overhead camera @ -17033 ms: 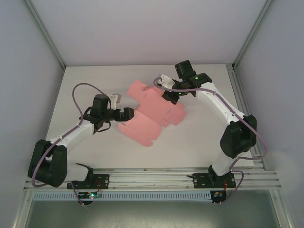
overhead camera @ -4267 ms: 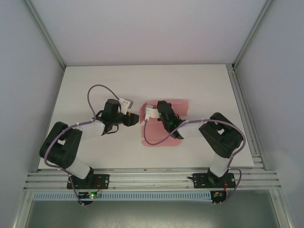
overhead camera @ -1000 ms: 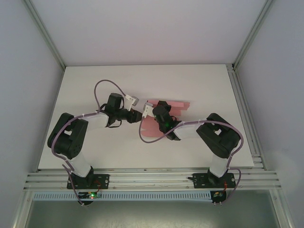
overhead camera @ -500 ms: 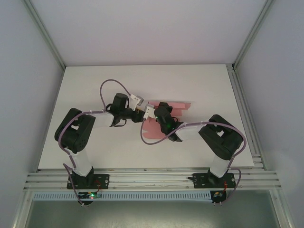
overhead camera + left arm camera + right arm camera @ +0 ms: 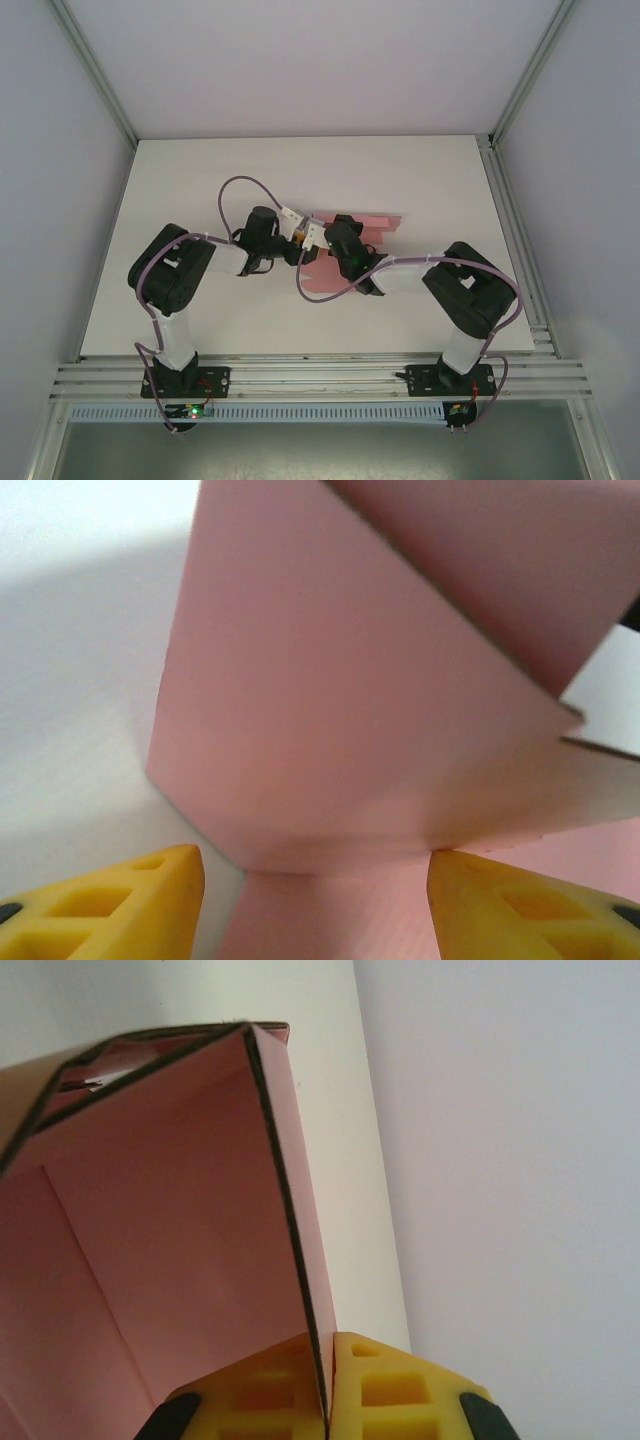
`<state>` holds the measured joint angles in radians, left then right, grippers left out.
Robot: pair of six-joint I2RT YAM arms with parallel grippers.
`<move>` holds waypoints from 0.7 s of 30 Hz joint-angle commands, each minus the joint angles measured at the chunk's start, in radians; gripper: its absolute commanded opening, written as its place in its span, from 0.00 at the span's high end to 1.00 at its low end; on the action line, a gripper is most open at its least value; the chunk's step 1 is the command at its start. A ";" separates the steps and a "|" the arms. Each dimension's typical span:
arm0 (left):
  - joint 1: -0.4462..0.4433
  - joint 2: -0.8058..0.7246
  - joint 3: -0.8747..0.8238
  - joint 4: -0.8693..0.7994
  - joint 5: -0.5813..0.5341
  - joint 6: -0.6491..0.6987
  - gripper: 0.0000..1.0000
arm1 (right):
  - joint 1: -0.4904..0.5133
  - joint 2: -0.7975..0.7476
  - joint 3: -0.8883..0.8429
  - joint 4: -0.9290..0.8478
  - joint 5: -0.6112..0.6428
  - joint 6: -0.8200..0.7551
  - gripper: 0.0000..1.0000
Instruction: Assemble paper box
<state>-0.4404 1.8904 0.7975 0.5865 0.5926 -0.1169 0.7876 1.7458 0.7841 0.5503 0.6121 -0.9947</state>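
While the paper box [image 5: 372,222] is past the flat-sheet stage, it looks roughly midway rather than finished. The right wrist view shows pink walls folded up and meeting at creased corners around an open hollow. The left wrist view shows one panel standing up from a fold, with more card lying flat below it and another flap slanting across above. I judge that the walls need squaring and the loose flaps need tucking or closing. The right gripper [image 5: 327,1400] has its yellow fingers pressed together on the thin edge of one upright wall, pinching the card. Just to the left of the right gripper, the left gripper [image 5: 312,868] has its fingers spread apart, one on each side of the fold at the foot of the raised panel, gripping nothing that I can make out. The card sits on the white table [image 5: 200,170] directly at the right gripper, with a pink strip on its far side and a flat piece on its near side. From that spread, its long axis seems to run roughly far-to-near past the right gripper, slightly slanted, with the hollow opening toward the right gripper's wrist; the arms hide too much to be sure.
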 commanded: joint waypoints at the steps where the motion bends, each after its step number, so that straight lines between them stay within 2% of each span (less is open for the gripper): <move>1: -0.012 0.007 0.020 0.254 -0.121 -0.049 0.40 | 0.022 0.034 -0.032 -0.265 -0.182 0.077 1.00; 5: -0.024 0.010 0.026 0.288 -0.184 -0.090 0.44 | 0.024 0.043 -0.023 -0.318 -0.198 0.069 1.00; 11: -0.043 0.042 -0.017 0.477 -0.323 -0.185 0.64 | 0.025 0.023 -0.030 -0.372 -0.226 0.079 1.00; 15: -0.067 0.066 -0.026 0.553 -0.347 -0.179 0.63 | 0.025 0.021 -0.019 -0.399 -0.237 0.091 1.00; 17: -0.101 0.074 -0.029 0.586 -0.400 -0.144 0.63 | 0.024 0.027 -0.010 -0.411 -0.255 0.102 1.00; 19: -0.124 0.076 -0.007 0.557 -0.358 -0.104 0.59 | 0.024 0.038 0.008 -0.444 -0.273 0.107 1.00; 21: -0.127 0.074 0.007 0.534 -0.305 -0.128 0.58 | 0.023 0.054 0.026 -0.459 -0.256 0.108 1.00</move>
<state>-0.5457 1.9713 0.7368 0.9237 0.2947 -0.2436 0.7753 1.7191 0.8425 0.3683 0.5896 -0.9443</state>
